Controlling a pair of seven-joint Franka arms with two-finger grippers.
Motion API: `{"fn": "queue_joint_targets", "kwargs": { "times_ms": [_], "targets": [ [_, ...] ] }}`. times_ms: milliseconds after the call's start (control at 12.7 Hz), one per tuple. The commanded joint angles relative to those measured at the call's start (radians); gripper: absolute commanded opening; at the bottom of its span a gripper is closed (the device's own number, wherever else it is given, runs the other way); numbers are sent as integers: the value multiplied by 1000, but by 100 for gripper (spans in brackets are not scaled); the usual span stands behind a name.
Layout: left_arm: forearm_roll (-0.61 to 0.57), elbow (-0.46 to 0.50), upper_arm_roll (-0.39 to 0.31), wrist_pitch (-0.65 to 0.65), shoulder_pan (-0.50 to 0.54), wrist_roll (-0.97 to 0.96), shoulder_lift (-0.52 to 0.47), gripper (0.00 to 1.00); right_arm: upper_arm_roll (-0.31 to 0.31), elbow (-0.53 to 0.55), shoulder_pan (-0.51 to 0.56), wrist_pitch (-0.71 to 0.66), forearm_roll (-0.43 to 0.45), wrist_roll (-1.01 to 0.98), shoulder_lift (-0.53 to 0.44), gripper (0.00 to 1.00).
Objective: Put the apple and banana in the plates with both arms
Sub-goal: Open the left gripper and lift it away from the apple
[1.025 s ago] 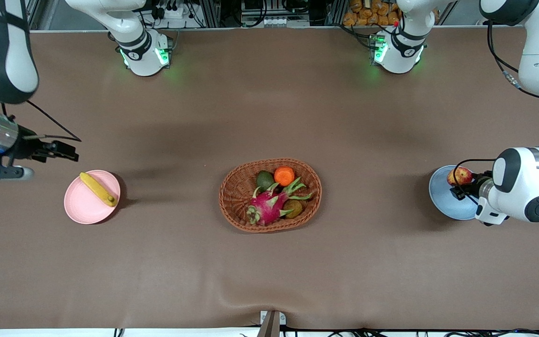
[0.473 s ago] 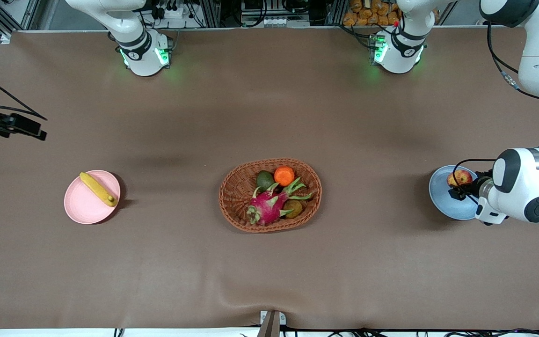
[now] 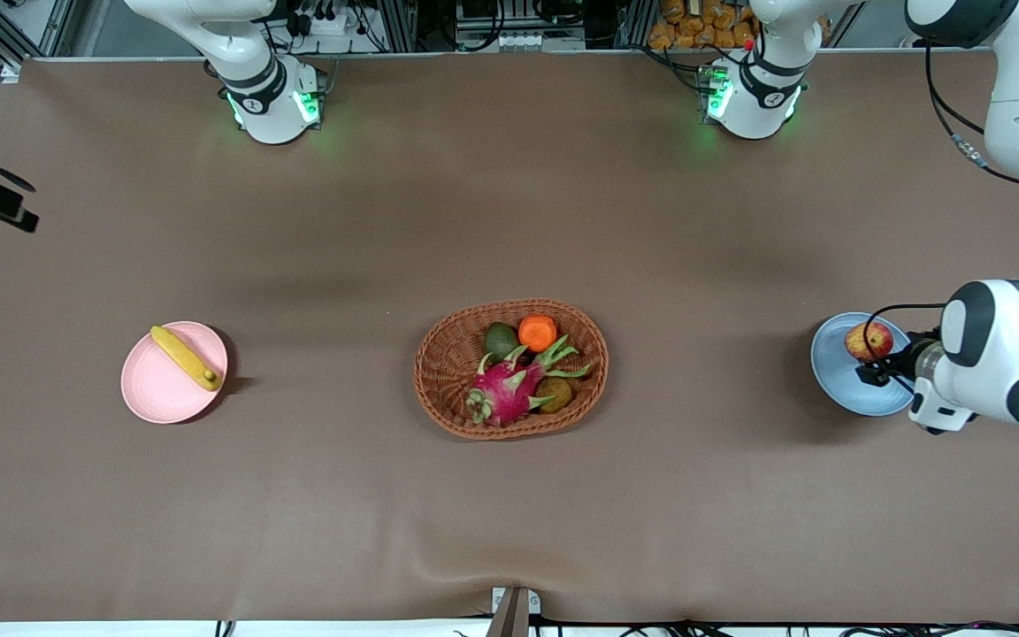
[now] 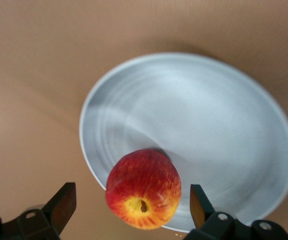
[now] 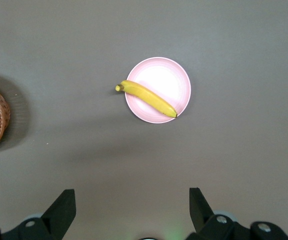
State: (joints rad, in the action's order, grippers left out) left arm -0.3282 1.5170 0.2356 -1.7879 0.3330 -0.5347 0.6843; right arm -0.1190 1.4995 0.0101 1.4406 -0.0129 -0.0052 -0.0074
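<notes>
- Right gripper (image 5: 129,212): we log it high over the table at the right arm's end; in the right wrist view its fingers stand wide apart with nothing between them. We judge this arm to be still rising and drawing back from the pink plate.
- Pink plate (image 3: 156,389), toward the right arm's end of the table: it carries the banana (image 3: 185,357), which lies across the part of the plate farther from the front camera, one end reaching out past the rim.
- Banana, handling: we judge it light, soft-skinned and easily bruised. Any regrasp should take it across the middle of its length, with a gentle close.
- Wicker basket (image 3: 449,347), mid-table: we count a dragon fruit (image 3: 506,393), an orange (image 3: 537,333) and two darker fruits in it.
- Blue plate (image 3: 837,372), toward the left arm's end: the apple (image 3: 868,340) rests in it close to the rim.
- Apple, handling: we judge it firm, smooth and round, so liable to roll or slip. It is best taken across its widest girth.
- Left gripper (image 4: 131,210): low over the blue plate's edge, fingers spread on either side of the apple and clear of it, holding nothing.
</notes>
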Motion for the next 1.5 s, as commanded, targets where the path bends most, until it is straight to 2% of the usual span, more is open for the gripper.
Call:
{"fn": "queue_joint_targets", "kwargs": {
  "times_ms": [0,236,473,631,867,1103,1340,1419],
  "targets": [
    [-11,-35,14,25,1,-18,-87,100,16,-10,-12,12,42,14,1,100],
    [-6,-37,16,57,-23,-16,-170,100,12,-79,2,-2,-19,19,41,100],
    [11,-37,17,76,-25,-10,-239,100,12,-78,-4,-106,-22,24,37,100],
    [11,-35,60,78,-17,-2,-297,100,10,-67,-1,-109,-19,13,29,100],
    [5,-50,76,99,-20,16,-374,100,9,-55,-1,-97,-19,14,17,100],
    [14,-50,76,110,-12,217,-446,100,7,4,2,-56,-19,13,-17,100],
    [170,-58,71,130,15,300,-505,100,7,28,8,-42,-21,13,-31,100],
    [217,-54,68,181,17,302,-520,100,7,28,8,-43,-21,13,-31,100]
  ]
}}
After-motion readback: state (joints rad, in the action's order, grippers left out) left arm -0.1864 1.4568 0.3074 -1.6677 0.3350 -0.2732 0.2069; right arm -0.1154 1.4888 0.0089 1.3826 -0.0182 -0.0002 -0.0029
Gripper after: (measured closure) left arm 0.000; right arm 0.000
